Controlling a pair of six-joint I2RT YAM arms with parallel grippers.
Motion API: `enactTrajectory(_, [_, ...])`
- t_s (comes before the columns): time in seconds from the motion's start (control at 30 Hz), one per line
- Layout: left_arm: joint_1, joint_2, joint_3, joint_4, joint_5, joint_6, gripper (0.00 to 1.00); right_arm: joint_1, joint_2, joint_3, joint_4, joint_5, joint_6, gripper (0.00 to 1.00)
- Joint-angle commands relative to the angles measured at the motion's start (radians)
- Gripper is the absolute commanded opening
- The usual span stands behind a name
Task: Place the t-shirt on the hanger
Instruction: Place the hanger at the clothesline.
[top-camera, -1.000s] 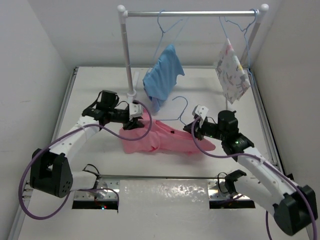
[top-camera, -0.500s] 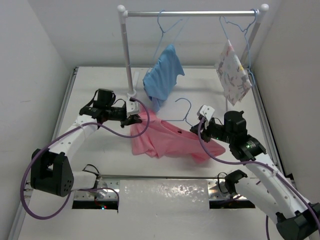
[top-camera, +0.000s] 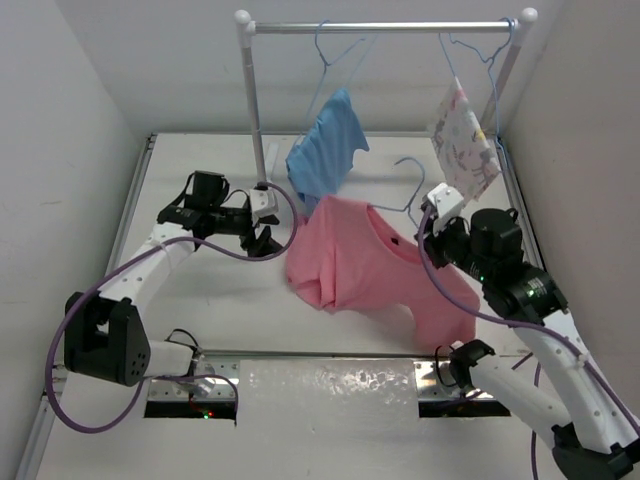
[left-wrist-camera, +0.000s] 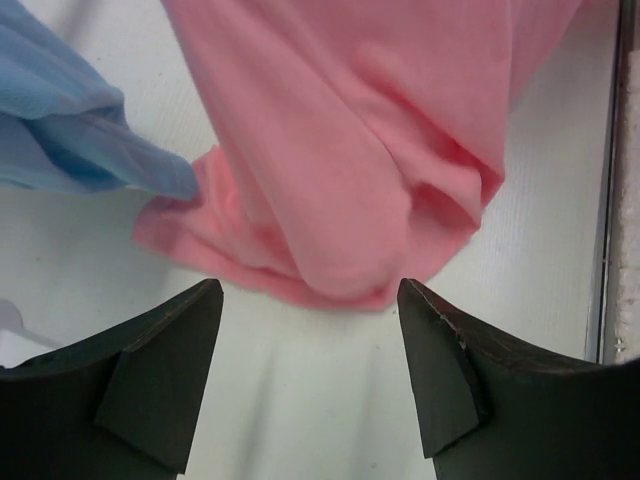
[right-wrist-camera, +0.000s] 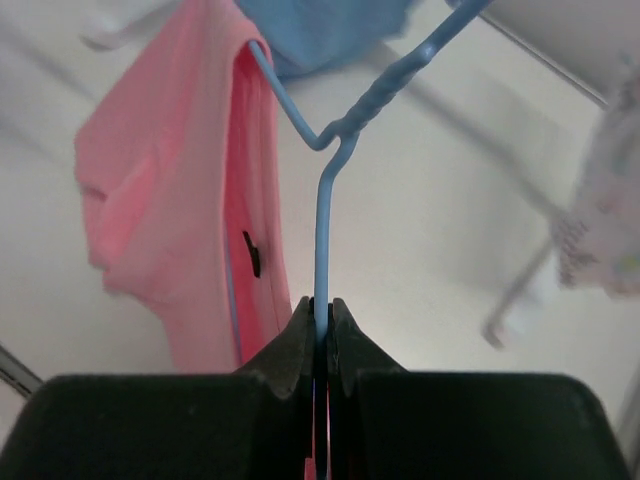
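The salmon-pink t-shirt (top-camera: 360, 260) hangs on the light-blue wire hanger (top-camera: 412, 190), partly lifted above the table; its hem still droops low at the left. My right gripper (top-camera: 436, 222) is shut on the hanger's wire (right-wrist-camera: 322, 240) just below the twisted neck, with the shirt (right-wrist-camera: 170, 190) to its left. My left gripper (top-camera: 268, 238) is open and empty, left of the shirt; in its wrist view the shirt's lower folds (left-wrist-camera: 370, 170) hang just beyond the fingertips (left-wrist-camera: 432, 350).
A clothes rail (top-camera: 380, 28) stands at the back. On it hang a light-blue shirt (top-camera: 325, 150) and a white patterned cloth (top-camera: 462, 140), each on its own hanger. The rail's left post (top-camera: 254, 110) stands near my left gripper. White walls enclose the table.
My right gripper has lifted the hanger up and to the right, raising part of the pink shirt off the table. My left gripper has let go of the shirt and opened.
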Motion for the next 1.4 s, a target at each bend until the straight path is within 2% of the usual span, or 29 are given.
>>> enactTrajectory(0.0, [0.007, -0.035, 0.046, 0.027, -0.058, -0.137, 0.68, -0.004, 0.089, 0.204, -0.118, 0.315, 0.065, 0.0])
enactTrajectory(0.03, [0.007, -0.041, 0.043, 0.04, -0.11, -0.159, 0.68, -0.005, 0.127, 0.254, -0.179, 0.413, 0.071, 0.0])
enactTrajectory(0.1, [0.007, -0.058, 0.034, 0.042, -0.148, -0.188, 0.68, -0.005, 0.262, 0.422, -0.253, 0.487, 0.065, 0.0])
enactTrajectory(0.37, [0.007, -0.122, -0.015, 0.041, -0.192, -0.185, 0.68, -0.014, 0.653, 1.023, -0.261, 0.621, -0.042, 0.0])
enactTrajectory(0.47, [0.007, -0.127, -0.009, 0.022, -0.185, -0.179, 0.68, -0.042, 0.776, 1.188, -0.243, 0.641, -0.06, 0.0])
enactTrajectory(0.57, [0.007, -0.132, -0.009, 0.007, -0.179, -0.168, 0.68, -0.079, 0.844, 1.259, -0.188, 0.647, -0.062, 0.0])
enactTrajectory(0.77, [0.007, -0.132, -0.009, -0.019, -0.173, -0.148, 0.68, -0.191, 0.904, 1.258, -0.076, 0.589, -0.016, 0.0])
enactTrajectory(0.87, [0.007, -0.129, -0.013, -0.015, -0.165, -0.145, 0.68, -0.197, 0.94, 1.23, 0.008, 0.537, -0.033, 0.0])
enactTrajectory(1.1, [0.007, -0.129, -0.027, -0.002, -0.178, -0.15, 0.68, -0.197, 1.059, 1.307, -0.005, 0.449, -0.051, 0.0])
enactTrajectory(1.37, [0.007, -0.124, -0.043, 0.001, -0.182, -0.14, 0.68, -0.198, 0.953, 1.07, 0.042, 0.455, -0.047, 0.0])
